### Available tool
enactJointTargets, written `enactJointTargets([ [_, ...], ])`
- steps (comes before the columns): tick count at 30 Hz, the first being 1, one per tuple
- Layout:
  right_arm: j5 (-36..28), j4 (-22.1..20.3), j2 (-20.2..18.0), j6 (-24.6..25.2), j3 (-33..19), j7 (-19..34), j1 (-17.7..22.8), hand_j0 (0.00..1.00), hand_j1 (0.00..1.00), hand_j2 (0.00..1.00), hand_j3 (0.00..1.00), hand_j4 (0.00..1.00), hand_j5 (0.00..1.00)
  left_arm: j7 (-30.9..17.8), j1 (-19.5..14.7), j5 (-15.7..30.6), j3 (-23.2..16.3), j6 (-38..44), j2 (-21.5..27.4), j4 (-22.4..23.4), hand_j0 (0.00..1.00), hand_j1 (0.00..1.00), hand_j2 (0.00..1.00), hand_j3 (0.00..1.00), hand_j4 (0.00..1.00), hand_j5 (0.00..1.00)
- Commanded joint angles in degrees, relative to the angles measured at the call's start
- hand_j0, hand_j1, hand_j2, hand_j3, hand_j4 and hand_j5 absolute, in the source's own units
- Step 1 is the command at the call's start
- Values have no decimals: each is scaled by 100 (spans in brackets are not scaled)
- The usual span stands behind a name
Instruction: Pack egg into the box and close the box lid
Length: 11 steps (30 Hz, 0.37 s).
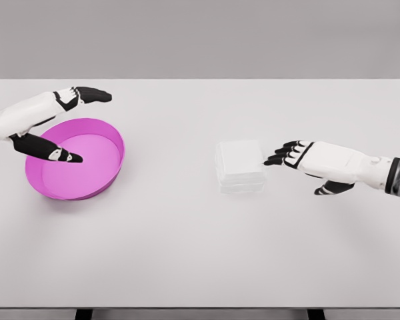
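Observation:
A translucent white box (240,167) stands near the middle of the white table (187,247), its lid down. My right hand (288,155) reaches in from the right, fingers spread, their tips just off the box's right edge and holding nothing. My left hand (77,127) hovers over a magenta bowl (100,183) at the left, open, with the thumb pointing across the bowl and the fingers above its far rim. No egg shows anywhere; the bowl's visible inside looks bare.
The table's far edge runs along the top against a grey wall. Two dark table legs show at the bottom edge.

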Motion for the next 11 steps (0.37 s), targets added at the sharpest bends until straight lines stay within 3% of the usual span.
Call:
enactJointTargets([
  [1, -49, -12, 13, 13, -58, -1, 0, 100, 100, 100, 100, 100, 100, 3, 0, 54, 6, 16, 11, 13, 100, 100, 100, 100, 100, 100],
  [6, -269, 111, -4, 13, -647, -1, 62, 100, 100, 100, 100, 100, 100, 3, 0, 54, 41, 16, 2, 13, 100, 100, 100, 100, 100, 100],
  [11, -269, 638, -83, 13, -972, -1, 79, 100, 100, 100, 100, 100, 100, 3, 9, 54, 41, 16, 2, 13, 100, 100, 100, 100, 100, 100],
])
